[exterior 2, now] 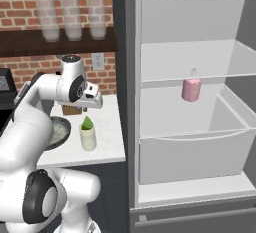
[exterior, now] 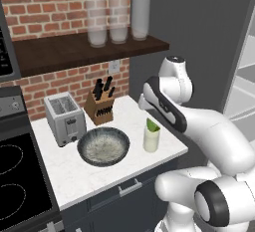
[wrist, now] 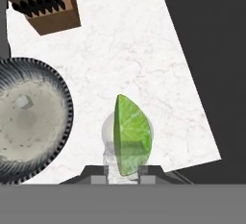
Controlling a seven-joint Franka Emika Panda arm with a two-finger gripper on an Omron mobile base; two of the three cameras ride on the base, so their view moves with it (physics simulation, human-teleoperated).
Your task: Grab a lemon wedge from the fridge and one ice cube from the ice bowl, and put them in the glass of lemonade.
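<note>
The bright green lemon wedge (wrist: 129, 134) stands point-up at the mouth of the glass of lemonade (wrist: 108, 131), near the counter's right end. My gripper (wrist: 122, 174) hangs straight above the glass, its two fingertips closed on an ice cube. From the right base view the hand (exterior 2: 92, 101) sits just over the wedge (exterior 2: 87, 123) and glass (exterior 2: 88, 138). The left base view has the wedge (exterior: 152, 125) poking out of the glass (exterior: 151, 140), with my arm hiding the fingers. The ice bowl (exterior: 103, 146) lies left of the glass, and an ice cube (wrist: 23, 103) rests inside it. The fridge (exterior 2: 190, 42) stands open.
A pink bottle (exterior 2: 191, 88) sits on a fridge shelf. A silver toaster (exterior: 64, 118) and a knife block (exterior: 99, 106) stand behind the bowl. Three tall glasses (exterior: 118, 22) line the wall shelf. The stove (exterior: 15, 176) is on the left, and the counter edge (wrist: 211, 158) is close to the glass.
</note>
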